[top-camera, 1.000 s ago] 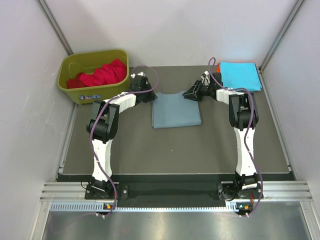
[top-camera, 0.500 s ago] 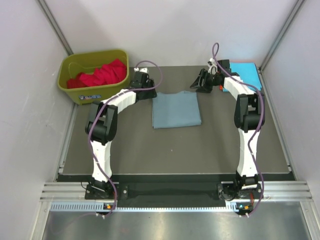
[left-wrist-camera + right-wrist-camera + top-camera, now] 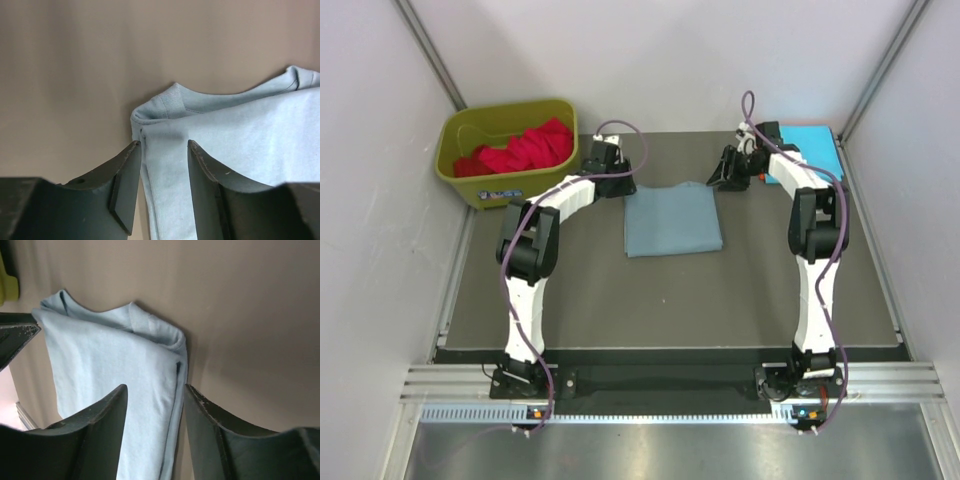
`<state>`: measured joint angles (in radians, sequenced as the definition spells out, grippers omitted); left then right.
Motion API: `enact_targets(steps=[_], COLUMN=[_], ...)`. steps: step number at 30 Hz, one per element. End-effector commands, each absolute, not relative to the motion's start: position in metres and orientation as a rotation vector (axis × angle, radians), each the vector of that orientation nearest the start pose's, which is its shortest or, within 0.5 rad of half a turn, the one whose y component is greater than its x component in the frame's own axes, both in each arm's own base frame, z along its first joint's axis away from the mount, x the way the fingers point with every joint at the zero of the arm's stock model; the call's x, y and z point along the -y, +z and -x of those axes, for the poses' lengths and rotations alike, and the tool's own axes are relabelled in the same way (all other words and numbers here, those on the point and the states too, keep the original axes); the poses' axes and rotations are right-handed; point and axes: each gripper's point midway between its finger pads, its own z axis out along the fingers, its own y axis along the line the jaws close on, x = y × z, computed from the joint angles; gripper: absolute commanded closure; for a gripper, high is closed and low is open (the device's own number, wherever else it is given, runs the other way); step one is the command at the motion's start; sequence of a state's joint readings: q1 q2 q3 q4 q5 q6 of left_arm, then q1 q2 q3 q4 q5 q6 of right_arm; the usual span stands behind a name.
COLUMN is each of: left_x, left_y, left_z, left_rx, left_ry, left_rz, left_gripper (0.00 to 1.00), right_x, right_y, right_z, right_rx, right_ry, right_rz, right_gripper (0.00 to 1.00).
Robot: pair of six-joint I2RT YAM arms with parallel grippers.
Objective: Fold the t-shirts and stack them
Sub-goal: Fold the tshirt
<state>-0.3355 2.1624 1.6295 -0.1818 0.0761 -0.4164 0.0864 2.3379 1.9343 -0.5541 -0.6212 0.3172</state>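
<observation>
while the folded grey-blue t-shirt [image 3: 672, 218] lies flat at the middle of the dark bench [image 3: 620, 300], its collar edge points to the top of the overhead frame and sits between the two hands. the left hand [image 3: 162, 147] hangs at the shirt's upper left corner, fingers parted and holding nothing. the right hand [image 3: 155, 390] hangs at the upper right corner, likewise parted and empty. open bench surface runs along the shirt's lower edge and down both its sides. an olive-green bin [image 3: 470, 185] with red t-shirts [image 3: 520, 150] fills the upper left of the overhead frame, close beside the left wrist. a folded cyan t-shirt [image 3: 810, 145] lies in the bench's upper right corner, just beyond the right arm. pale walls [image 3: 380, 250] close in on both sides.
</observation>
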Motion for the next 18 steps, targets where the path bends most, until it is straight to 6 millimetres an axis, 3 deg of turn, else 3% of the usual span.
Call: enact_targets(steps=[1,10,18], left_x=[0.224,0.223,0.222], left_y=[0.084,0.082,0.076], left_z=[-0.542,-0.547,-0.552], left_rx=[-2.283,-2.278,-2.289], left_ry=[-0.509,-0.512,-0.521], left_rz=[0.039,0.043,0.045], left_gripper=[0.54,0.56,0.6], right_x=[-0.158,-0.163,-0.171], right_y=[0.074,0.069,0.063], right_z=[-0.541,-0.552,-0.554], right_rx=[-2.489,-2.471,-2.479], right_ry=[0.94,0.953,0.979], right_rz=[-0.004,-0.018,-0.017], right_gripper=[0.52,0.64,0.66])
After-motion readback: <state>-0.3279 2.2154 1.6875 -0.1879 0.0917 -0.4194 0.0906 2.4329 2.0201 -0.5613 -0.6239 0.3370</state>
